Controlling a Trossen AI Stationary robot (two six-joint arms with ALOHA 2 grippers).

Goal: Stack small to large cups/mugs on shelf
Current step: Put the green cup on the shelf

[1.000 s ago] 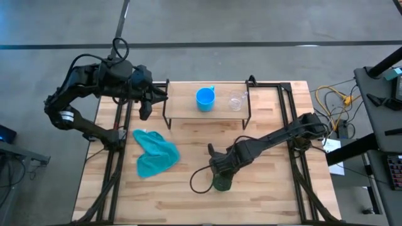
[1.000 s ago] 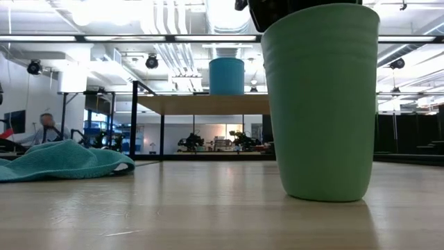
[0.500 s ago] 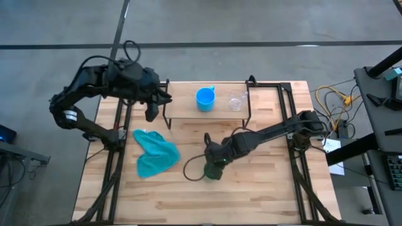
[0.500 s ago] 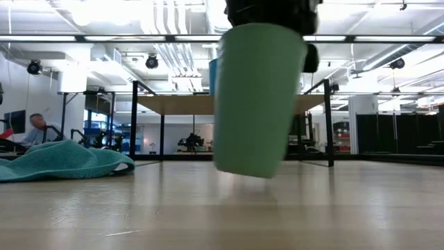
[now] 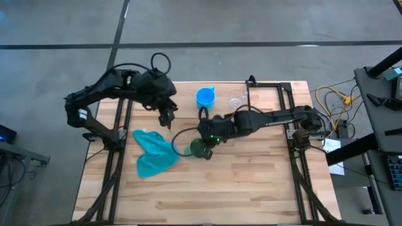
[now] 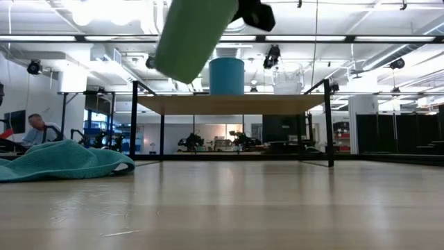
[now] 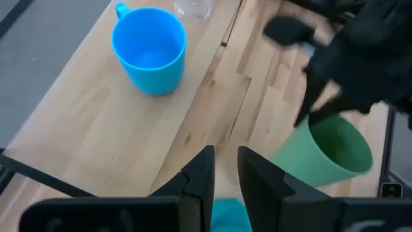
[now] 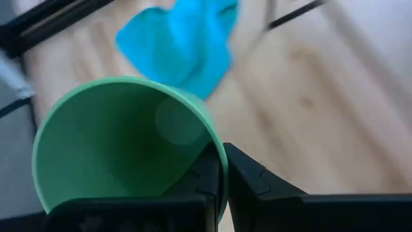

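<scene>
Right pincer (image 8: 222, 169) clamping rim of green cup (image 5: 200, 148), holding it tilted, clear of counter (image 5: 251, 188), in front of shelf (image 5: 182, 107). Blue mug (image 5: 205, 98) and clear glass cup (image 5: 237, 100) standing on shelf, side by side, apart. Left pincer (image 7: 222, 169) hovering at shelf's left end, fingers nearly closed, gripping nothing. Teal cloth (image 5: 152, 152) lying on counter left of green cup.

Grey concrete floor (image 5: 264, 19) around the wooden table (image 5: 251, 182). White ceiling with ducts (image 6: 166, 24) and strip lights (image 6: 104, 10); a person (image 6: 32, 128) sits far left.
</scene>
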